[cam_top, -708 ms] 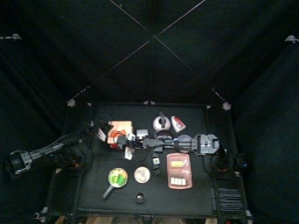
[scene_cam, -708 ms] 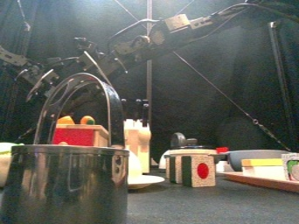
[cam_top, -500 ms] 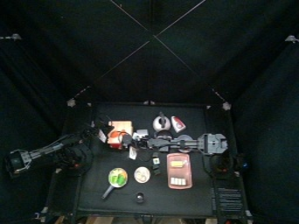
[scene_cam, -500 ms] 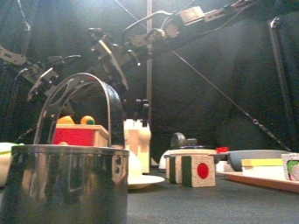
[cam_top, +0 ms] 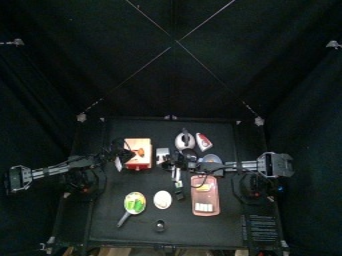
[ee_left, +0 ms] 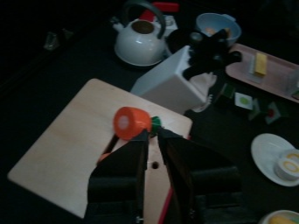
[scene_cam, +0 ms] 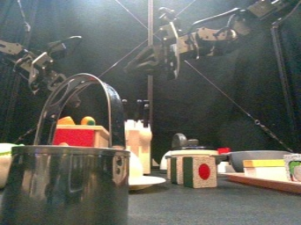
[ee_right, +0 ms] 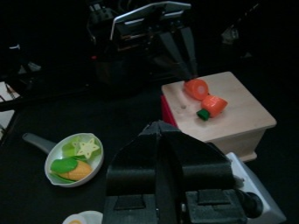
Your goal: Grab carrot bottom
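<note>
Carrot [ee_left: 131,122]: on the wooden board [ee_left: 70,149], just beyond the tips of the left tool [ee_left: 153,144].
Left tool: jaws parted, empty.
Right tool [ee_right: 163,131]: closed, empty.

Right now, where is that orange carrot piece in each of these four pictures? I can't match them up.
Top view: carrot beside the left gripper, on the wooden board.
Front view: too hidden to pick out.
Left wrist view: carrot at the board's edge.
Right wrist view: carrot on the board.
Shared landmark: the board.
</note>
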